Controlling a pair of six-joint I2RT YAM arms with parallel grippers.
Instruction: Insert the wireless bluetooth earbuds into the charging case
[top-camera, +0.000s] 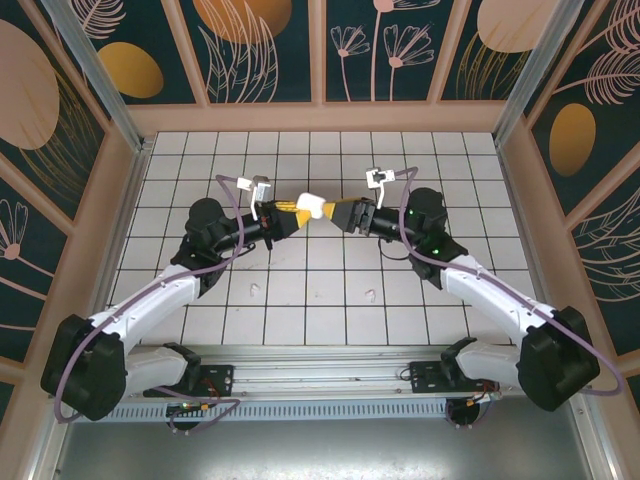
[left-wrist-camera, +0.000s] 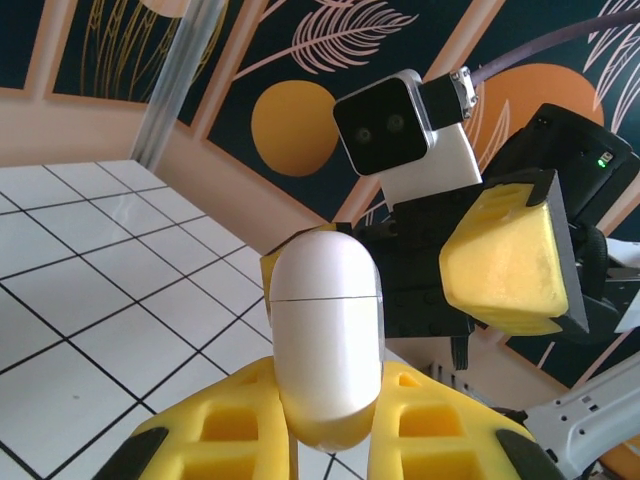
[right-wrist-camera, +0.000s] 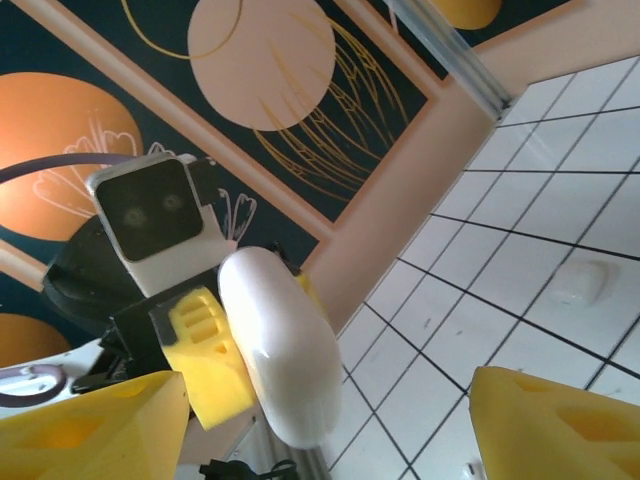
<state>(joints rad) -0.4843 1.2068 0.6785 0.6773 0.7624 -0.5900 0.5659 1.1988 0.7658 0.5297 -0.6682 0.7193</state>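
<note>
From above, the left claw (top-camera: 298, 208) grips a white charging case (top-camera: 311, 207) over the tiled tabletop (top-camera: 320, 160), and the right claw (top-camera: 342, 214) is just at its 3 o'clock. Two earbuds (top-camera: 254, 291) lie on the tiles toward 6 o'clock, well apart from both claws.

From the left wrist, the closed case (left-wrist-camera: 325, 340) stands upright, pinched between yellow fingers (left-wrist-camera: 220, 430).

From the right wrist, the right claw gapes wide, with the case (right-wrist-camera: 280, 345) ahead near its 9 o'clock finger (right-wrist-camera: 90, 420).

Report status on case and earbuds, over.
Left gripper jaws shut on charging case, lid closed. Right gripper jaws open, facing it. Two earbuds on table. Nothing blocking.
</note>
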